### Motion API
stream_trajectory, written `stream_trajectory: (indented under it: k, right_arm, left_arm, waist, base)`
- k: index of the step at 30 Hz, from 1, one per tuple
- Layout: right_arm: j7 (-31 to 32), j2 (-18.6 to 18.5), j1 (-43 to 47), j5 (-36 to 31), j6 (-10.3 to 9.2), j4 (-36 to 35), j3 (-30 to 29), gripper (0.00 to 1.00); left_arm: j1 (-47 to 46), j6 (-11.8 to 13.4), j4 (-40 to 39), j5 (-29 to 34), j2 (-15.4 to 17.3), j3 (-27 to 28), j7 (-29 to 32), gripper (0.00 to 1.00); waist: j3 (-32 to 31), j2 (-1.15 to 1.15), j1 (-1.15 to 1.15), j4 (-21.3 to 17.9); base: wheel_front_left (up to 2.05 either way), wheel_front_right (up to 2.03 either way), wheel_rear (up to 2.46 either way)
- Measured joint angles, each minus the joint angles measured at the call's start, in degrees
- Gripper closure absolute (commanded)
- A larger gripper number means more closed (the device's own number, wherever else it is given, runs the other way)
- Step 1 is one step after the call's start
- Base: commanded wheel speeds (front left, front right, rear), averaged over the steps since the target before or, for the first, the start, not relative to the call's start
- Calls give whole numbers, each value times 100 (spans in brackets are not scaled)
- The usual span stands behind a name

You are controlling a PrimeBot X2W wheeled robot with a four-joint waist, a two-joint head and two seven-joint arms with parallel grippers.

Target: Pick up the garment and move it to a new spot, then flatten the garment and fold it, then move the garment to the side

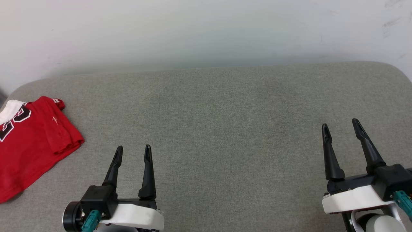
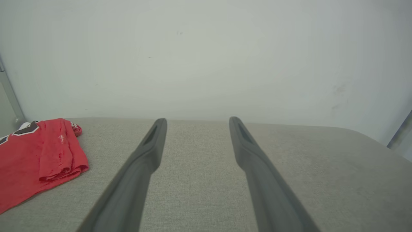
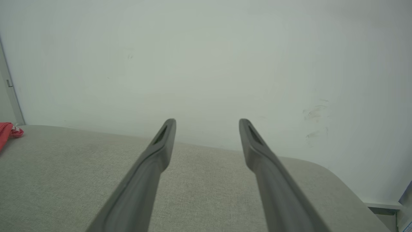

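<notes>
we saw the garment (image 1: 32, 141) lying folded over at the far left edge of the grey cushion (image 1: 225, 129), partly cut off by the frame, with black-and-white lettering showing near its top. left gripper (image 1: 133, 147) sat low left, jaws spread wide with nothing between them, near the garment's right edge but not touching it. right gripper (image 1: 340, 123) sat low right, well apart from the garment, jaws equally wide and empty. both pointed toward the white wall (image 1: 206, 29).
</notes>
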Motion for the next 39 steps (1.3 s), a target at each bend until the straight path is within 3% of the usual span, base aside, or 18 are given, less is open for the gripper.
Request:
stream_trajectory:
  k: [11, 17, 28, 39]
  right_arm:
    - [-113, -2, 81, 468, -1, 252, 65, 0]
    - [-180, -2, 82, 371, 0, 298, 88, 0]
    - [-296, -2, 118, 135, 0, 225, 122, 0]
    - [-303, -2, 199, 179, 0, 256, 243, 0]
  left_arm:
    - [249, -1128, 38, 266, -503, 853, -135, 0]
    - [299, -1480, 55, 635, -639, 1080, -193, 0]
    - [348, -1603, -16, 1044, -673, 1157, -302, 0]
    - [381, -1601, 55, 1036, -676, 1277, -319, 0]
  waist:
    - [1, 0, 0, -19]
    - [5, 0, 0, -24]
    - [49, 0, 0, 59]
    - [45, 0, 0, 671]
  base:
    - [0, 0, 0]
    - [0, 0, 0]
    - [0, 0, 0]
    - [0, 0, 0]
